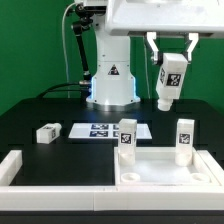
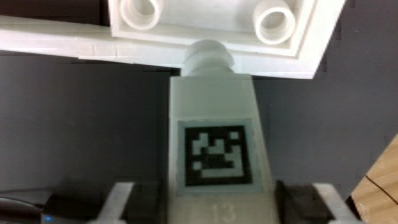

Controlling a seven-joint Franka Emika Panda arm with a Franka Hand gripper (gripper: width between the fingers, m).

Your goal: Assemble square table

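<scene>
One leg (image 1: 171, 82) is riding in the claw (image 1: 172, 60), jaws narrowed onto its sides, tag facing out. The claw is hanging high, well above the tabletop (image 1: 165, 172), toward the exterior view's right.

In the wrist view the leg's tip is showing over the tabletop's rim, centred on neither of the two sockets (image 2: 276, 20) in sight.

Two more legs are standing upright in the tabletop, one near each back corner (image 1: 127, 138) (image 1: 183, 140). A fourth leg (image 1: 47, 132) is lying loose on the surface (image 1: 40, 108), beside the marker board (image 1: 100, 130).

Risks, as I judge them:
- The held leg is looking slightly tilted, so coming down off-centre could catch the tip on a socket edge and shove the tabletop.
- The grip could be slipping under that push.
- The upright leg almost underneath is sitting where a finger could knock it.
</scene>
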